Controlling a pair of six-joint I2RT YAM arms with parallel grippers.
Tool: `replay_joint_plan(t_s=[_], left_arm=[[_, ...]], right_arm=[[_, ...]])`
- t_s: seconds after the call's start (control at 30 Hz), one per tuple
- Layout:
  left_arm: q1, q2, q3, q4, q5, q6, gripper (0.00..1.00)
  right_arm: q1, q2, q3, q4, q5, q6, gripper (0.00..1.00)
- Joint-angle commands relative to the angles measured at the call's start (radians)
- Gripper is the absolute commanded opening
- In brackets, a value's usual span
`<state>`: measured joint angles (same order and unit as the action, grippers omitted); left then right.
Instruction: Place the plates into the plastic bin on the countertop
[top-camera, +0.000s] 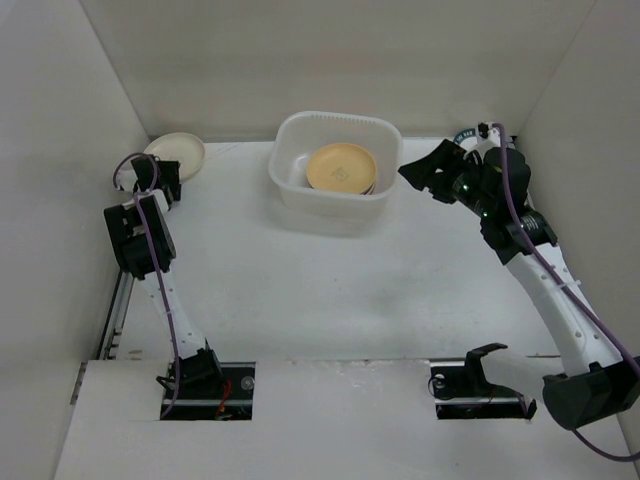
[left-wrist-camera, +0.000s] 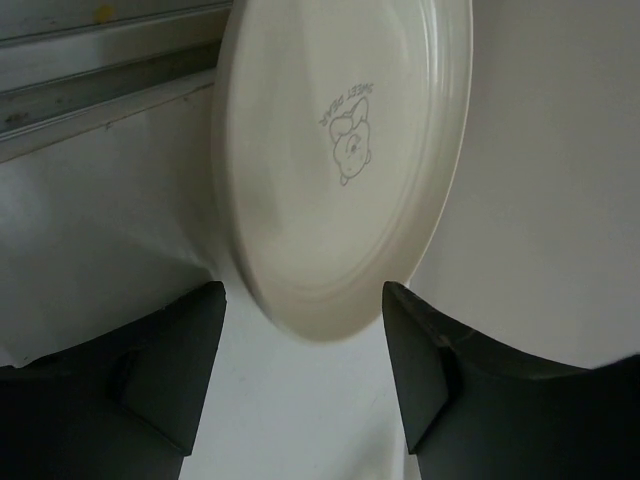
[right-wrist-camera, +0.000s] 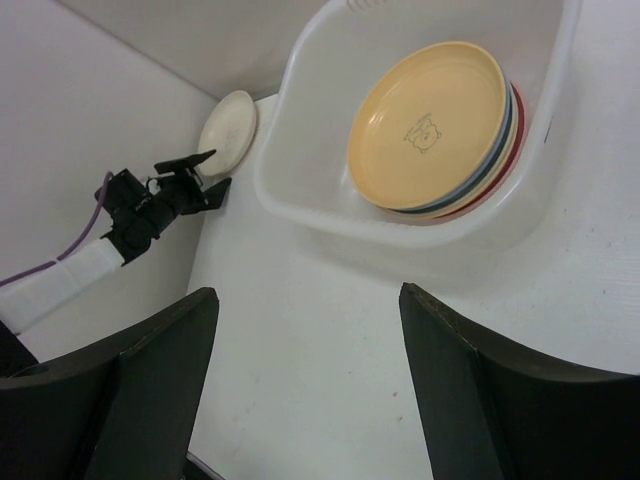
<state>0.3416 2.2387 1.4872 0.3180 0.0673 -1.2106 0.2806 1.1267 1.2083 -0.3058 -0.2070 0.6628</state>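
A cream plate (top-camera: 177, 152) lies on the countertop (top-camera: 300, 290) in the far left corner; it fills the left wrist view (left-wrist-camera: 340, 150), with a small bear print on it. My left gripper (top-camera: 160, 178) is open just in front of its near edge, its jaws apart and not touching it. The plastic bin (top-camera: 334, 207) stands at the back centre and holds a stack of plates with a yellow-orange plate (top-camera: 341, 167) on top, also in the right wrist view (right-wrist-camera: 432, 125). My right gripper (top-camera: 418, 172) is open and empty, just right of the bin.
White walls close in the countertop on the left, back and right. The cream plate sits tight in the corner of the left and back walls. In the right wrist view the left arm (right-wrist-camera: 150, 205) shows by the left wall.
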Motion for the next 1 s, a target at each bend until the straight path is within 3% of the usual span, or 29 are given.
replay_joint_plan(t_s=[0.0, 0.2, 0.3, 0.7, 0.83, 0.97], left_arm=[[0.001, 0.071, 0.068, -0.062, 0.006, -0.024, 0.60], [0.001, 0.131, 0.131, -0.106, 0.023, -0.029, 0.22], [0.000, 0.090, 0.098, -0.099, 0.052, -0.023, 0.13], [-0.022, -0.396, -0.269, -0.008, 0.183, 0.034, 0.07], [-0.066, -0.530, -0.268, -0.043, 0.201, 0.083, 0.07], [-0.155, -0.565, -0.148, -0.115, 0.247, 0.121, 0.08]], right_arm=[[-0.013, -0.037, -0.016, 0.014, 0.037, 0.015, 0.79], [-0.039, -0.065, -0.049, 0.002, 0.050, 0.038, 0.78], [-0.053, -0.076, -0.061, 0.002, 0.049, 0.047, 0.78], [-0.139, -0.064, -0.116, 0.030, -0.003, 0.041, 0.77], [-0.194, -0.068, -0.165, 0.036, -0.011, 0.049, 0.77], [-0.240, -0.084, -0.196, 0.037, -0.026, 0.058, 0.77]])
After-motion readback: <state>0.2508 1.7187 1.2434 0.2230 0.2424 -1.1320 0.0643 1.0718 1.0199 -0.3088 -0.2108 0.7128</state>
